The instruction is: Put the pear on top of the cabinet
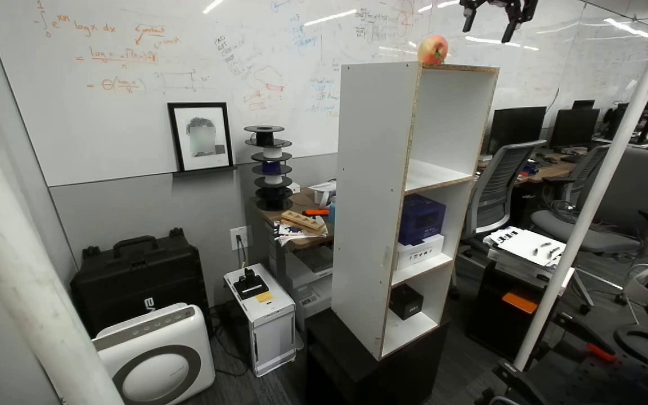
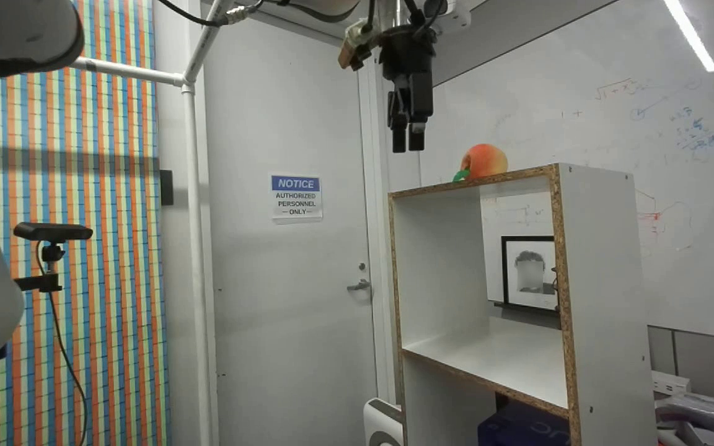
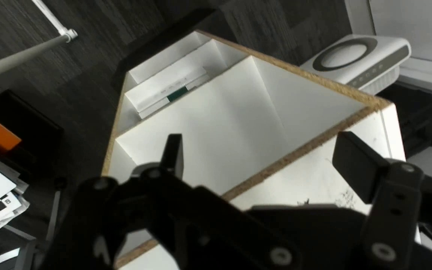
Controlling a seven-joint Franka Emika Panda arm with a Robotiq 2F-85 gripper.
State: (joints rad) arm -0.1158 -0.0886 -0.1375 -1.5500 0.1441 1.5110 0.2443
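Observation:
The pear [image 1: 433,50] is a rounded orange-yellow fruit with a green spot, resting on the top of the cabinet near one edge. It shows on the cabinet top in an exterior view [image 2: 486,161] too, and is not seen in the wrist view. The cabinet [image 1: 372,185] is a tall white open-fronted shelf unit with bare wood edges; it also shows in an exterior view [image 2: 605,279] and in the wrist view [image 3: 208,123]. My gripper [image 1: 487,35] is raised above the cabinet top, apart from the pear and to one side of it [image 2: 408,148]. Its fingers are wide apart with nothing between them [image 3: 260,153].
A dark blue box [image 1: 422,218] on a white box stands in the middle compartment, and a small black box [image 1: 406,301] in the lowest. A white pole [image 1: 594,197] rises near the cabinet. Chairs, desks, an air purifier [image 1: 158,360] and a black case [image 1: 138,281] stand around.

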